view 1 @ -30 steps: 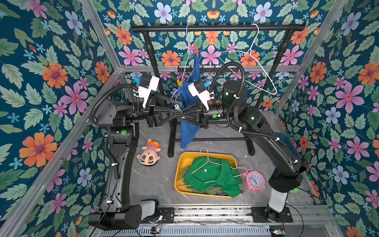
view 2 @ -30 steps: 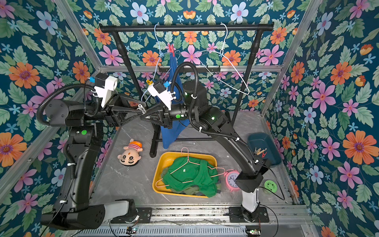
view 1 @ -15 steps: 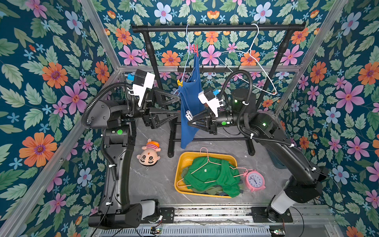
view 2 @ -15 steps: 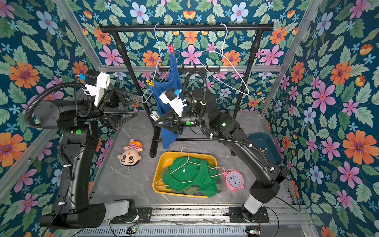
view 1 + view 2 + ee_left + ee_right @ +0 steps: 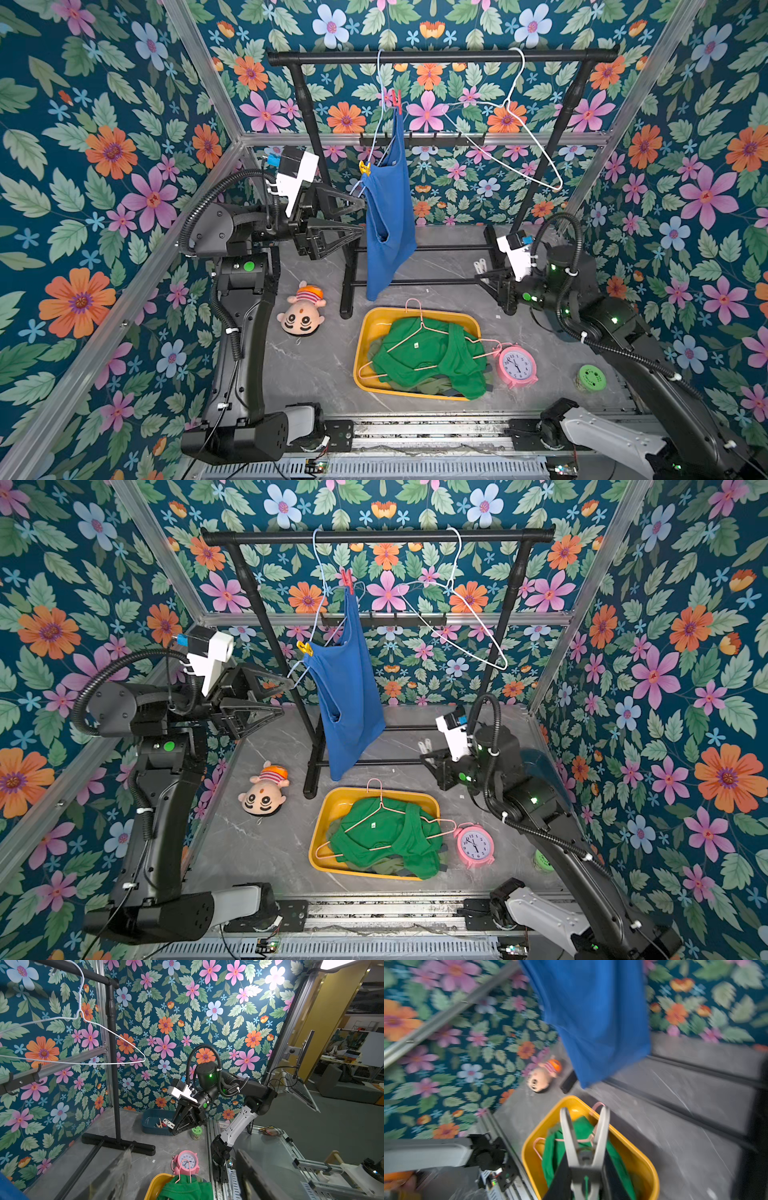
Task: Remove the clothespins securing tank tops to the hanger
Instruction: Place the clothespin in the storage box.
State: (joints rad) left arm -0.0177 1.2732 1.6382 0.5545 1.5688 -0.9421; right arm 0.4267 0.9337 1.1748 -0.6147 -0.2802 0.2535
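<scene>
Lower centre, nearest: yellow tray on the desk. Green tank top heaped in it, olive cloth showing underneath.

Mid-frame right: right fingers clamped on a grey clothespin. Its long axis ran straight out from the wrist, with 2 legs splayed in a V away from the fingers. In both top views it pointed up and left in frame.

Judged step: carrying this pin to the blue bin on the desk by the right wall, which already held other pins. To do it well, hold the squeeze steady until over the bin. Then part the fingers low above it so the pin cannot bounce out.

Mid-frame left: left fingers stood wide apart and held nothing, tips just beside the left edge of the blue tank top.

Far, upper centre: the blue tank top hung from a pale blue hanger on the black rail, with the hanger tilted steeply.

- 2 pins were left on it.
- Yellow clothespin: at the low shoulder, long axis near upright in frame.
- Red clothespin: at the high strap, long axis upright and slightly tilted.
- Probably the yellow next: pinch its free ends and draw it off along its own axis.
</scene>
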